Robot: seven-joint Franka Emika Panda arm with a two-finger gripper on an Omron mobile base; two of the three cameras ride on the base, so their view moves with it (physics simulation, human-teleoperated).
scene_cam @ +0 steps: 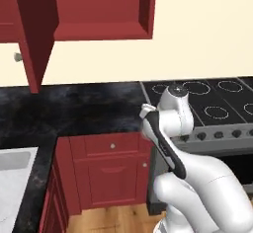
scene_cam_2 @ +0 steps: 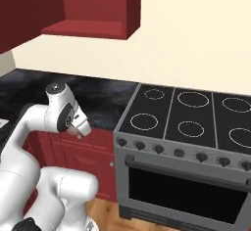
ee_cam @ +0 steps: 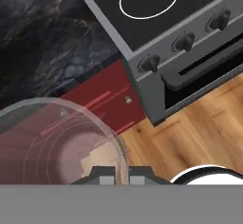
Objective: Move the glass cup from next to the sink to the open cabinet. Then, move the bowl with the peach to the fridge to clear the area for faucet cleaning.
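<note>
My gripper [ee_cam: 121, 171] is pinched tight on the rim of the glass cup [ee_cam: 57, 142]. I see the cup up in the air, over the red cupboard [ee_cam: 107, 105] beside the stove [ee_cam: 161, 23]. The open cabinet [scene_cam: 101, 10] hangs above the black counter [scene_cam: 74, 106].

cabinet [scene_cam: 101, 10]: dark red, open, door swung left
table [scene_cam: 74, 108]: black marbled top
sink [scene_cam: 12, 177]: pale basin, lower left
stove [scene_cam: 207, 103]: ringed burners, right
arm [scene_cam: 170, 128]: white, lower right
</note>
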